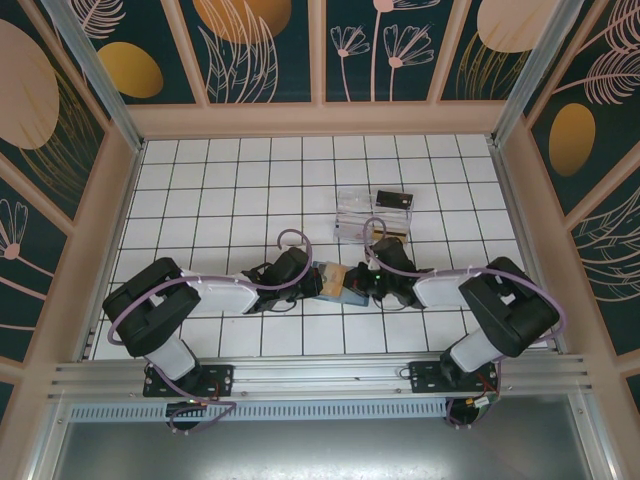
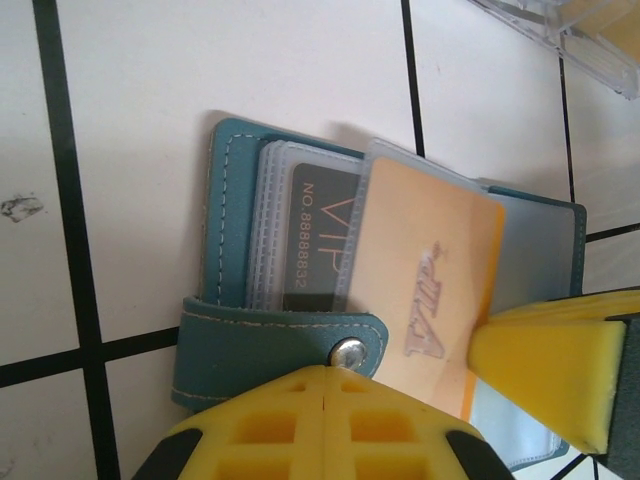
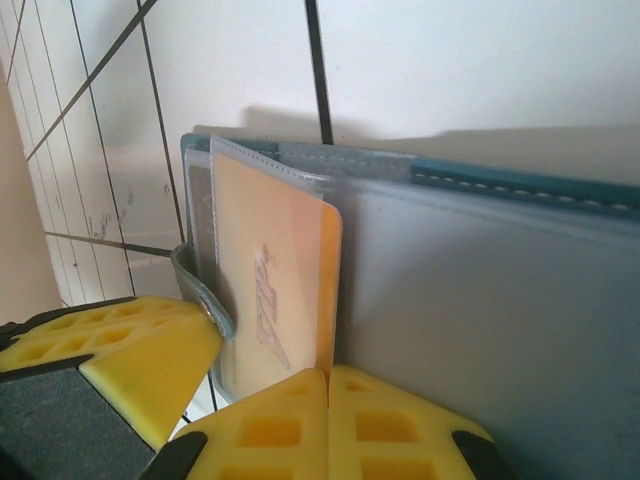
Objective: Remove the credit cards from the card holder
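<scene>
The open teal card holder [image 1: 338, 283] lies on the tiled table [image 1: 200, 200], just 6 o'clock of centre. At its 9 o'clock the left gripper [image 2: 328, 388], fingers pressed together, sits over the snap strap [image 2: 270, 335]. At 3 o'clock the right gripper [image 3: 328, 390], likewise closed, seems to nip the edge of the orange VIP card [image 3: 268, 280].
</scene>
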Controlling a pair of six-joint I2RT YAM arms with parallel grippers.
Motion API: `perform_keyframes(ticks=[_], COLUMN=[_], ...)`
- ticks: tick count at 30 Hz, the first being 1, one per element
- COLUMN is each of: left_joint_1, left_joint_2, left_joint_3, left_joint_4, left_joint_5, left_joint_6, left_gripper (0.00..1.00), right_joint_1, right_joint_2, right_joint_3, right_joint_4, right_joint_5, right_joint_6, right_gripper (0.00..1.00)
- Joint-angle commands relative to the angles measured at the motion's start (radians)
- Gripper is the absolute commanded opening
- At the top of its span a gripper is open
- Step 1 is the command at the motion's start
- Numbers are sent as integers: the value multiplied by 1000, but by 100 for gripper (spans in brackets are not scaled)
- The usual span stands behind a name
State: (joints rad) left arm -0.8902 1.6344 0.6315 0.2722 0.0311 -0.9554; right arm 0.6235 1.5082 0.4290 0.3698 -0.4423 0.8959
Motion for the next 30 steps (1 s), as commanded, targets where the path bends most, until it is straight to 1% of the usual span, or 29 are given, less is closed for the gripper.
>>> perform_keyframes(ticks=[1, 8, 10, 11, 13, 14, 20, 24, 30], left_joint_1=[-2, -2, -3, -2, -3, -2, -2, -2, -2], left_joint_2=[30, 27, 23, 20, 4, -3, -65, -76, -31], left_joint_3=[0, 4, 5, 5, 8, 12, 43, 63, 103], left_joint_4=[-87, -93, -87, -79, -67, -64, -53, -51, -56], left_joint_5=[-33, -40, -31, -23, -13, -9, 27, 46, 45], left_joint_6=[-13, -10, -2, 1, 9, 16, 56, 81, 104], left_gripper=[3, 3, 5, 9, 28, 34, 36, 30, 28], right_joint_1=[-23, -43, -48, -48, -47, -47, -33, -28, -27], right_joint_2=[-34, -63, -74, -75, -70, -65, -14, 20, 36], right_joint_3=[-37, -60, -68, -70, -61, -54, -9, 17, 35], right_joint_4=[-44, -55, -53, -48, -39, -37, -17, -12, -15], right_joint_5=[17, 7, 7, 2, -11, -13, -31, -44, -53], right_joint_6=[-17, -28, -30, -32, -35, -36, -52, -66, -79], right_gripper=[6, 6, 6, 7, 7, 7, 8, 8, 8])
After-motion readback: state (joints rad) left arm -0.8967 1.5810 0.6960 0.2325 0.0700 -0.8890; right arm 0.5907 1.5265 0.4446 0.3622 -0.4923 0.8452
